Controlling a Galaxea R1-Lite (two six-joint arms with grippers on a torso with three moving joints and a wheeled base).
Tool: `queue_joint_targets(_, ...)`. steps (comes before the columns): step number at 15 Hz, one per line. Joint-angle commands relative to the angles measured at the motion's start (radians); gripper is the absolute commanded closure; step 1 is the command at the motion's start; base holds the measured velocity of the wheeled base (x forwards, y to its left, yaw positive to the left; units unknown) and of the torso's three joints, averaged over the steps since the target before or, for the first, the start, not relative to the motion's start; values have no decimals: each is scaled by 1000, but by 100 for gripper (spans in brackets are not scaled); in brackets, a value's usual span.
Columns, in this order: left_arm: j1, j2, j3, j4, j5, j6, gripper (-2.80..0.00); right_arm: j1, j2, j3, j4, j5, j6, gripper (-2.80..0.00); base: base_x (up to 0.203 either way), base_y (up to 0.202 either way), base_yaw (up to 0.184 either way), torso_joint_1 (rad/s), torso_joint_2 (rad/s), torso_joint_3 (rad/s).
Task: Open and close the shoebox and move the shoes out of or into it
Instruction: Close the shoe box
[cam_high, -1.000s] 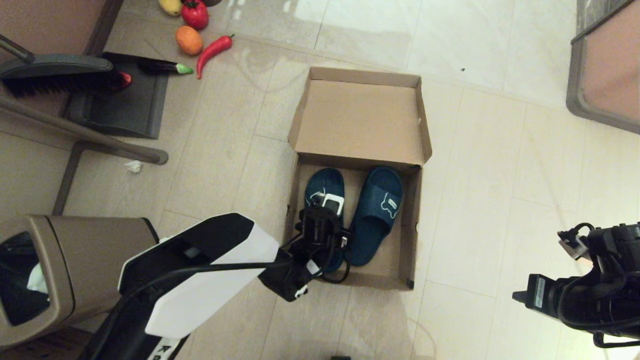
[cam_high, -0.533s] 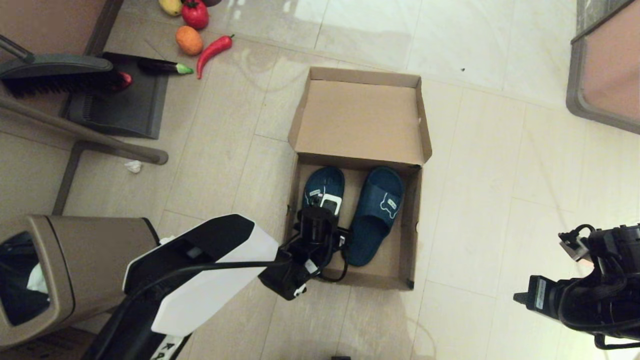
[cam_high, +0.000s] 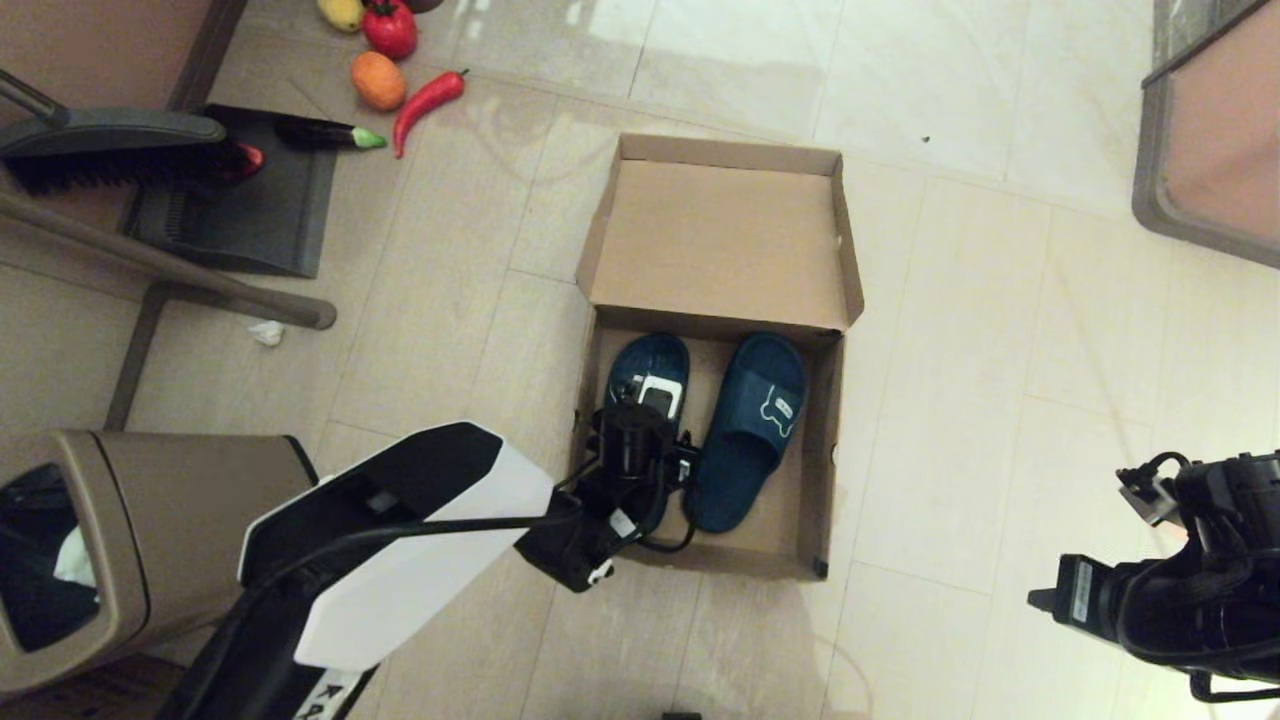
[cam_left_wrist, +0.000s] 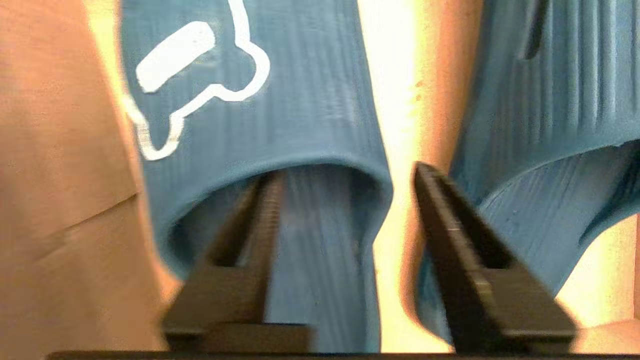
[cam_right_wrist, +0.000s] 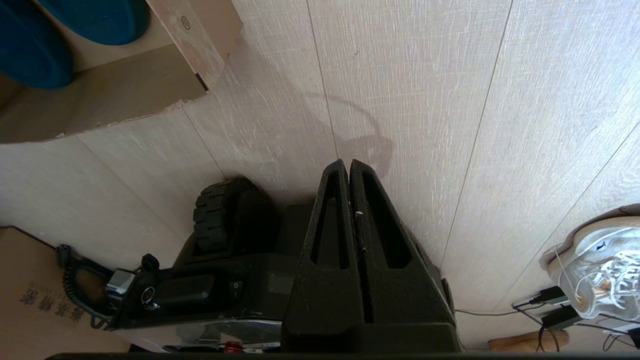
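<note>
Navy shoes (cam_high: 745, 430) with white animal outlines sitting inside open brown shoebox (cam_high: 722, 235); left gripper (cam_left_wrist: 345, 172) now closing around left shoe's strap, fingers narrower than before; right gripper (cam_right_wrist: 348, 167) clenched, parked.

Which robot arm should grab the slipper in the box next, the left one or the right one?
Probably the left. Its gripper is already in the shoebox, one finger under the left slipper's strap. The right gripper hangs shut outside the box.
</note>
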Motion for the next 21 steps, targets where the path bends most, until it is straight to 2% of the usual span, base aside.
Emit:
queue_joint_targets(1, -2, -48, 57, -4, 9, 1, 0, 2, 1, -1, -2, 1, 0, 0, 0, 0, 0, 0, 0, 0)
queue_joint_targets(4, -4, -97, 97, -10, 44, -2, 0, 2, -4, -4, -2, -4, -3, 0, 0, 0, 0, 0, 0, 0)
queue_joint_targets(9, -16, -222, 270, -29, 50, -10, 0, 12, -1, -3, -2, -2, -6, 0, 0, 0, 0, 0, 0, 0)
queue_joint_targets(17, -22, -177, 249, -31, 46, -9, 0, 12, -6, -4, -2, -5, -5, 0, 0, 0, 0, 0, 0, 0)
queue_joint_targets(20, -20, -128, 190, -28, 45, -9, 0, 11, -6, 6, -2, -5, -1, 0, 0, 0, 0, 0, 0, 0)
queue_joint_targets(21, -20, -111, 156, -26, 45, -10, -280, 12, -6, 7, -2, -5, -3, 0, 0, 0, 0, 0, 0, 0)
